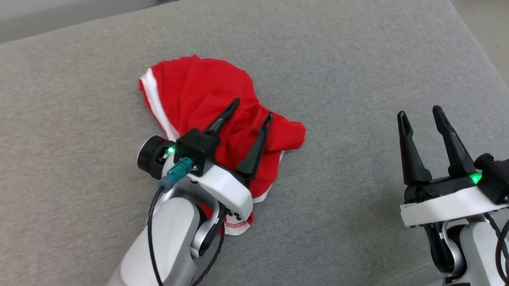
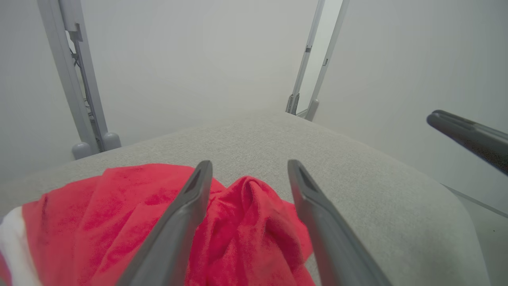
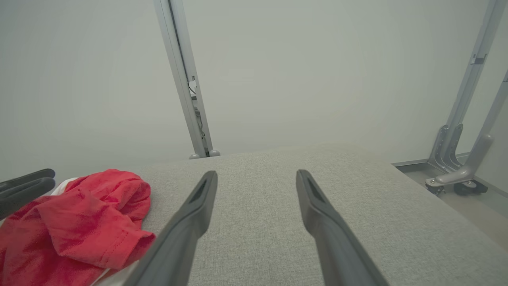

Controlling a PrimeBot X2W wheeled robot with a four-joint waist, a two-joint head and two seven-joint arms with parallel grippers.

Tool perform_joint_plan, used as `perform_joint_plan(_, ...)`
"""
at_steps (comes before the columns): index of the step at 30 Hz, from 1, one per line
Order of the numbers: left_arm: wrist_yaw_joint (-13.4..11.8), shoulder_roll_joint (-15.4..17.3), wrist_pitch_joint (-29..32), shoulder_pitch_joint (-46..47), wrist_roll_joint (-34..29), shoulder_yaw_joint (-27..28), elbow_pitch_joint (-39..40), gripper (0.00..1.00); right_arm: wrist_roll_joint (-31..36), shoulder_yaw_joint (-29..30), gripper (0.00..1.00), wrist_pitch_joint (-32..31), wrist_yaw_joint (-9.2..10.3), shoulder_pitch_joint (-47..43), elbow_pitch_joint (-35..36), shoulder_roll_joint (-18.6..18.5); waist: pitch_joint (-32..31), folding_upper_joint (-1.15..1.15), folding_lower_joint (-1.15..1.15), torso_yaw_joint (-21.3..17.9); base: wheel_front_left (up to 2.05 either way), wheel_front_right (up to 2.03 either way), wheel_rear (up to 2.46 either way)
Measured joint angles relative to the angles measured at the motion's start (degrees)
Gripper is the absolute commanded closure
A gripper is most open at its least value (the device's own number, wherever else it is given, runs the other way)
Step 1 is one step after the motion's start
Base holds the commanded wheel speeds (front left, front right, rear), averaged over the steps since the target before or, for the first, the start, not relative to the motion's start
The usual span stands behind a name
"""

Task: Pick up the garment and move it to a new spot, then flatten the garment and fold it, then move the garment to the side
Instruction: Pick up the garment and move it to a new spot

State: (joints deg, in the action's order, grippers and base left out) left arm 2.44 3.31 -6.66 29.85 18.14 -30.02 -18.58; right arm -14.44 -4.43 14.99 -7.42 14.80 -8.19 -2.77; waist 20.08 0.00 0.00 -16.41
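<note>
While the crumpled garment lies mid cushion, we log left gripper above there, right gripper near the cushion edge, both wide open, empty; risk: pinching bunched layers together.

Red garment with white trim lies crumpled on grey surface.

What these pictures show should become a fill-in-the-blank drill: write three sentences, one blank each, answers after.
1. The crumpled garment on the grey fabric surface is mostly ____ with white trim.
2. The left gripper is over the garment with its jaws ____.
3. The right gripper, off to the garment's right over bare fabric, holds ____.

Missing words: red; open; nothing.
</note>
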Motion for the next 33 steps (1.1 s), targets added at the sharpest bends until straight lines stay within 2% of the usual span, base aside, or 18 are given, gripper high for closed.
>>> perform_joint_plan(3, -0.9, 0.5, -1.4, -1.4, 1.0, 1.4, 1.6, 0.0, 0.3, 0.1, 0.0, 0.0, 0.0, -0.2, -0.6, 0.0, -1.7, 0.0, 0.0, 1.9, 0.0, 0.0, 0.0)
perform_joint_plan(7, -3.7, 2.4, -3.1, -4.6, 2.4, 5.1, 3.8, 0.0, 0.5, -0.2, 0.0, 0.0, 0.0, -0.8, -1.5, 0.0, -4.1, 0.0, 0.0, 4.4, 0.0, 0.0, 0.0)
perform_joint_plan(15, -8.6, 8.6, -4.5, -11.9, 5.8, 13.8, 6.2, 0.0, 1.4, 0.2, 0.0, -0.8, 0.0, -2.6, -2.2, 0.0, -8.1, 0.0, 0.0, 8.9, 0.0, 0.0, 0.0)
perform_joint_plan(20, -9.7, 11.7, -4.8, -16.4, 7.3, 17.5, 7.4, 0.0, 2.0, 0.9, 0.0, -1.6, 0.0, -4.0, -2.0, -0.5, -10.2, 0.0, 0.0, 11.1, 0.0, 0.0, 0.0)
perform_joint_plan(25, -10.8, 13.4, -5.1, -20.2, 8.1, 19.5, 9.0, 0.0, 2.5, 0.8, 0.0, -2.4, 0.0, -5.1, -1.7, -0.9, -11.9, 0.0, 0.0, 12.2, 0.0, 0.0, 0.0)
perform_joint_plan(33, -12.1, 14.3, -4.2, -27.0, 8.0, 18.7, 12.6, 0.0, 3.7, 1.4, 0.0, -4.0, 0.0, -7.8, -1.0, -1.8, -14.5, 0.0, 0.0, 12.7, 0.0, 0.0, 0.0)
